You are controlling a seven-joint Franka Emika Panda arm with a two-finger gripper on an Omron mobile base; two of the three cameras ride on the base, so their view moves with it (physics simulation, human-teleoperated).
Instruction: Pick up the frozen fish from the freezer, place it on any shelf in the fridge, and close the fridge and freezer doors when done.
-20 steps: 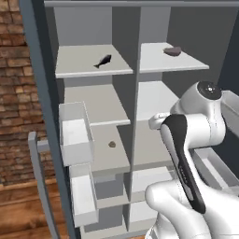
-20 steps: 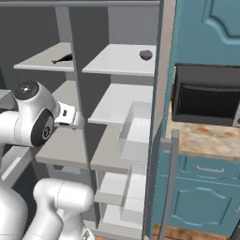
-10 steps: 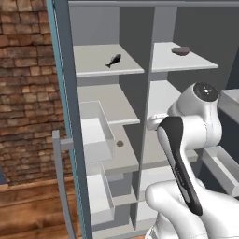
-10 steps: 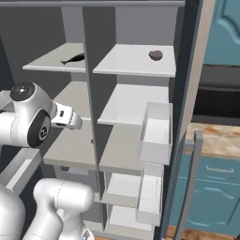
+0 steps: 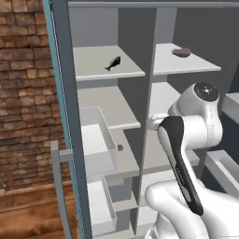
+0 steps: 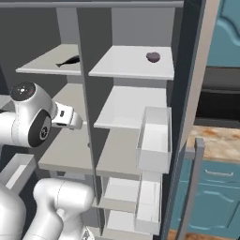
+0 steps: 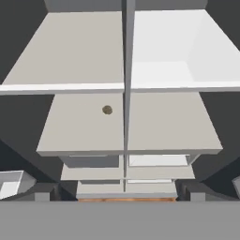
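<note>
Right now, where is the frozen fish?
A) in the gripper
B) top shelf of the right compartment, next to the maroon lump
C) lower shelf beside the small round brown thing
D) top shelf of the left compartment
D: the frozen fish lies alone on the top shelf of the left compartment, the maroon lump sits on the top shelf across the divider, and the small round brown thing is two shelves lower.

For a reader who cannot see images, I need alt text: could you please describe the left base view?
An open slate-blue cabinet shows pale grey shelves in two columns. A small black frozen fish lies on the top left shelf, a dark maroon lump on the top right shelf, and a tiny brown round object on a lower left shelf. The white robot arm rises at lower right, a brick wall at left.
</note>
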